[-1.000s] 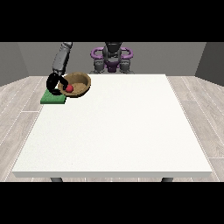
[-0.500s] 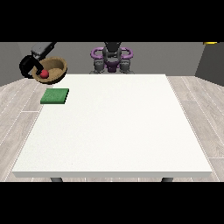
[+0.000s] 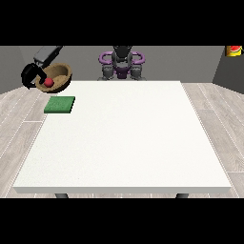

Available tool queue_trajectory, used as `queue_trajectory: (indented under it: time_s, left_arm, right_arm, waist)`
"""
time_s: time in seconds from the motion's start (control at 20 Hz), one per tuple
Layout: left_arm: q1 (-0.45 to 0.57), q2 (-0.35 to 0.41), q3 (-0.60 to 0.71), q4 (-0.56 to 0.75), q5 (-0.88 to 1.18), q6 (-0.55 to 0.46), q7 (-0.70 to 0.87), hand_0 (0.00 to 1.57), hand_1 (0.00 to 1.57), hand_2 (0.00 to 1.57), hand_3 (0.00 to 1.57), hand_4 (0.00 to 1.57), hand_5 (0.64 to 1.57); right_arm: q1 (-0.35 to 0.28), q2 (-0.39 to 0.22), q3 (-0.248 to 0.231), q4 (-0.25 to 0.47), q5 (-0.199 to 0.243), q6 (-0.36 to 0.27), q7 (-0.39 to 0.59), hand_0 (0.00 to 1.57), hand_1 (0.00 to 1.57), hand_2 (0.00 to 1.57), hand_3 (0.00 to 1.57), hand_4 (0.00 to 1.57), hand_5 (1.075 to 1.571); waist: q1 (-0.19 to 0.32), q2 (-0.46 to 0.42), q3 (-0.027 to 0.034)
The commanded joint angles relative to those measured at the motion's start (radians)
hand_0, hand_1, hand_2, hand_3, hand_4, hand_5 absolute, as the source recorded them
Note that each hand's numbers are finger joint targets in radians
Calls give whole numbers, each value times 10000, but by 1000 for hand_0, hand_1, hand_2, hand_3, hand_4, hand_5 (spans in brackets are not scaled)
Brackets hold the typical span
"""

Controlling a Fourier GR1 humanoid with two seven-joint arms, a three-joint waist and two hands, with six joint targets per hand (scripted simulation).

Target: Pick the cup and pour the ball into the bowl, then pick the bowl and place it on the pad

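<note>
my robot hand at the view's left (image 3: 31, 76) is up in the air, past the table's (image 3: 124, 143) far left corner, black fingers curled round the near-left rim of the bowl (image 3: 58, 76), so it's grasping the bowl. bowl is brown, wooden look, lifted clear of the table and tilted so its opening faces the camera. red ball (image 3: 48, 82) sits inside the bowl, low against the wall on the robot hand's side. the grey forearm (image 3: 46, 53) runs up and right from the robot hand, above the bowl.

green pad (image 3: 60, 105) lies flat on the table near its far left corner, just below the bowl in the view and a bit right of the robot hand. bowl is not touching the pad, it hangs above and beyond the pad's far edge, off past the table's edge. nothing rests on the pad.

my torso (image 3: 122, 62) is behind the far edge of the table, about centre, well to the right of the bowl, purple rings at the shoulders. the other robot hand isn't visible.

small red and yellow object (image 3: 233, 50) is at the far upper right, well apart from the table; can't tell what it is. cup isn't something i can pick out in this view.
</note>
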Motion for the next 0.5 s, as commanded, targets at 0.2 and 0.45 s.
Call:
queue_trajectory:
  time_s: [0.2, 0.45]
  left_arm:
    - [-110, 72, -111, 31, 238, -227, -564, 0, 0, 0, 0, 1207, 1555]
    - [16, 368, -66, 514, 101, -121, -788, 0, 0, 0, 0, 1199, 1558]
  right_arm:
    - [-574, 903, -190, 645, -138, -605, -241, 1571, 1571, 1571, 532, 1032, 1571]
    - [-881, 646, -601, 668, -609, -374, 302, 1571, 1571, 1571, 600, 992, 1571]
  waist:
    - [333, 503, 8]
    - [-61, 294, 3]
